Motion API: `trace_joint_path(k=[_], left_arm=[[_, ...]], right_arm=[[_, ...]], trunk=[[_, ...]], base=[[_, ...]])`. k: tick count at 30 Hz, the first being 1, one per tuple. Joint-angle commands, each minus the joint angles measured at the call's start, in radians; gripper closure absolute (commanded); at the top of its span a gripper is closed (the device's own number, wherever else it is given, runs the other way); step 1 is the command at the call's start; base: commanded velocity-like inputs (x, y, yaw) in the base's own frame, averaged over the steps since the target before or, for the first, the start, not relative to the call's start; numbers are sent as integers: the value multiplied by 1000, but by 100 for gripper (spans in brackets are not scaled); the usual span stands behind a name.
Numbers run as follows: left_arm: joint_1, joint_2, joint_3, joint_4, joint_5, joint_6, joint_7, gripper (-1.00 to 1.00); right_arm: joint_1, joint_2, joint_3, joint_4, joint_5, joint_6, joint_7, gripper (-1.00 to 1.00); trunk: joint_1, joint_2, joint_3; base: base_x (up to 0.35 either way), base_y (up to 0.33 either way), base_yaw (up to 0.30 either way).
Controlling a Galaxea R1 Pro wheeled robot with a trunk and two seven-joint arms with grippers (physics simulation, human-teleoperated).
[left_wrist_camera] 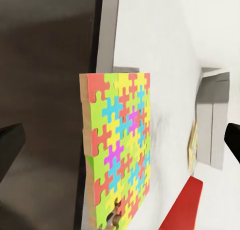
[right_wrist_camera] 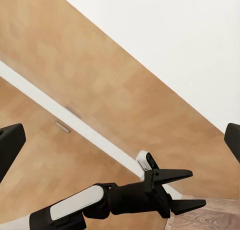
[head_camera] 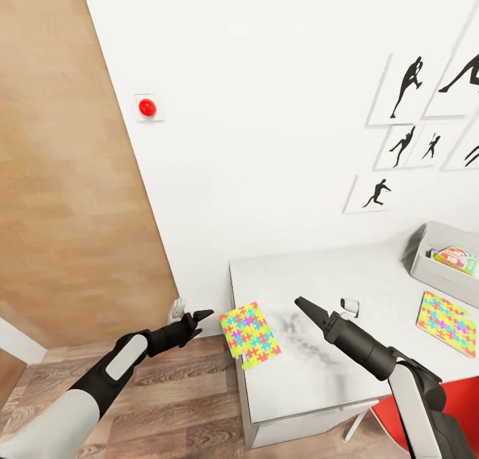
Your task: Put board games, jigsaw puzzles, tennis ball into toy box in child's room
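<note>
Room: white wall, silhouette pictures [head_camera: 407,86], wooden door [head_camera: 60,179] left.
Tabletop [head_camera: 332,366]: near puzzle [head_camera: 249,334] overhanging left edge; second puzzle [head_camera: 447,314] right; toy box [head_camera: 429,256] far right.
Left fingers [head_camera: 203,314]: parted, empty, beside near puzzle.
Right fingers [head_camera: 305,306]: spread, empty.

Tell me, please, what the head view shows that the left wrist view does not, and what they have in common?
Head view alone: both arms, the left gripper just off the table's corner and the right gripper above the tabletop, a red button on the wall, black silhouette pictures and a game box inside the toy box.

Left wrist view alone: the near puzzle's brown cardboard side edge, seen close.

Shared: that puzzle overhanging the table edge, the second puzzle, the grey toy box, the tabletop and a red chair.
</note>
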Motion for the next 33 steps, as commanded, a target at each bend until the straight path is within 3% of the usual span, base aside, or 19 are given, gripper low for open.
trace_joint_path(k=[1, 12, 15, 25, 29, 33], left_arm=[[-1, 1, -4, 0, 6, 2, -1, -100], [-1, 1, -3, 0, 6, 2, -3, -100], [-1, 1, -3, 0, 6, 2, -3, -100], [-1, 1, -3, 0, 6, 3, -4, -100], [-1, -1, -2, 0, 6, 4, -4, -100], [-1, -2, -2, 0, 6, 4, -3, -100]], right_arm=[[-1, 0, -1, 0, -4, 6, 1, -100], [-1, 0, 1, -1, -11, 15, 9, -100], [-1, 0, 5, -2, -16, 22, 25, -100], [-1, 17, 14, -2, -28, 169, 180, -100], [-1, 17, 11, -2, -28, 186, 203, -100], [-1, 18, 12, -2, -29, 192, 210, -100]], trunk=[[1, -2, -2], [39, -72, -33], [39, -72, -33], [39, -72, -33], [39, -72, -33], [54, -100, -46]], base=[[0, 0, 0], [0, 0, 0], [0, 0, 0], [0, 0, 0], [0, 0, 0], [0, 0, 0]])
